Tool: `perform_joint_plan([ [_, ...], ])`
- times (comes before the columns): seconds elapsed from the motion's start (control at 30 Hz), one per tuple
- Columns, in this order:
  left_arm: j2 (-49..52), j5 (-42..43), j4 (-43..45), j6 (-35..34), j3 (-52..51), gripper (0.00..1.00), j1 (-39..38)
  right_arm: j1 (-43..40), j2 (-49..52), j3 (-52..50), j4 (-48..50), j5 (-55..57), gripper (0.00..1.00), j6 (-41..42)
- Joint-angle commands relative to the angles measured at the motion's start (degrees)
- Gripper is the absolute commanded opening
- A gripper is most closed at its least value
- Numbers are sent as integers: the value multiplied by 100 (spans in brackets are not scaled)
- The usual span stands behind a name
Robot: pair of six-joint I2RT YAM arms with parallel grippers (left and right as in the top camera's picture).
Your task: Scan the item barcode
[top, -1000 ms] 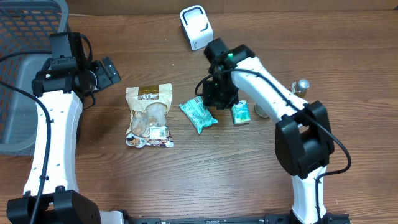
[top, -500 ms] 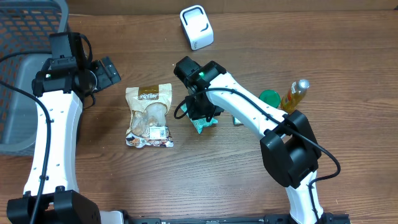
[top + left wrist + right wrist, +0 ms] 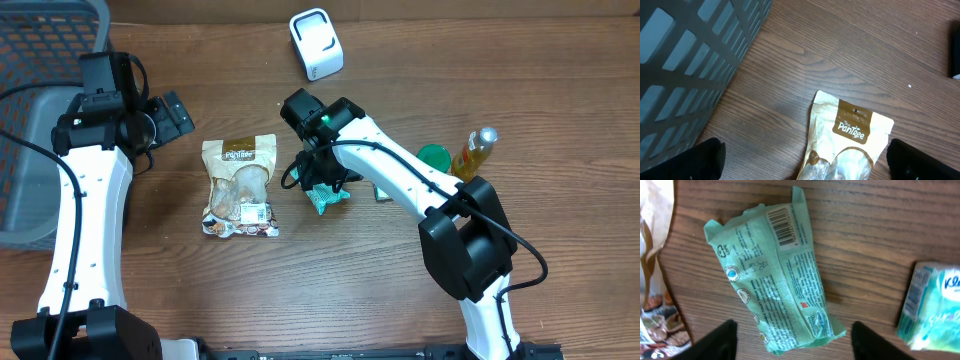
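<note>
From overhead, the green packet (image 3: 329, 201) is seen lying flat on the table (image 3: 560, 90) near its middle, just right of the beige pouch (image 3: 240, 187) and well below the white scanner (image 3: 316, 44) at the far edge. The right gripper (image 3: 322, 182) is held directly over the packet, hiding most of it. The left gripper (image 3: 170, 117) is held between the basket (image 3: 40, 120) and the pouch. In the left wrist view, the left gripper (image 3: 812, 160) is seen with its fingers wide apart and nothing between them, above the pouch's (image 3: 855, 132) top end. In the right wrist view, the right gripper's (image 3: 795, 342) fingers are spread on either side of the packet (image 3: 775, 280) without clamping it; the barcode (image 3: 782, 225) is turned upward, and a tissue pack (image 3: 935, 305) lies nearby.
</note>
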Motion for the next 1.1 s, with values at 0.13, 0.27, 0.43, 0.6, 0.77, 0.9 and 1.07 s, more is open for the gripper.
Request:
perform_joint_plan([
  [0.13, 28, -33, 24, 22, 44, 100, 48, -26, -79, -26, -20, 87, 100, -142],
  [0.27, 28, -33, 24, 22, 44, 99, 48, -26, -79, -26, -17, 90, 66, -140],
  [0.43, 28, -33, 24, 20, 44, 100, 48, -26, -79, -50, -15, 92, 55, -140],
  [0.6, 28, -33, 24, 22, 44, 100, 48, -26, -35, -96, 109, 90, 47, -144],
  [0.77, 28, -33, 24, 22, 44, 100, 48, -13, 0, -232, 225, 63, 40, -140],
  [0.9, 28, -33, 24, 22, 44, 100, 48, -4, 4, -516, 398, 63, 40, -142],
  [1.07, 28, -33, 24, 22, 44, 100, 48, -4, 13, -1064, 968, -219, 38, -142],
])
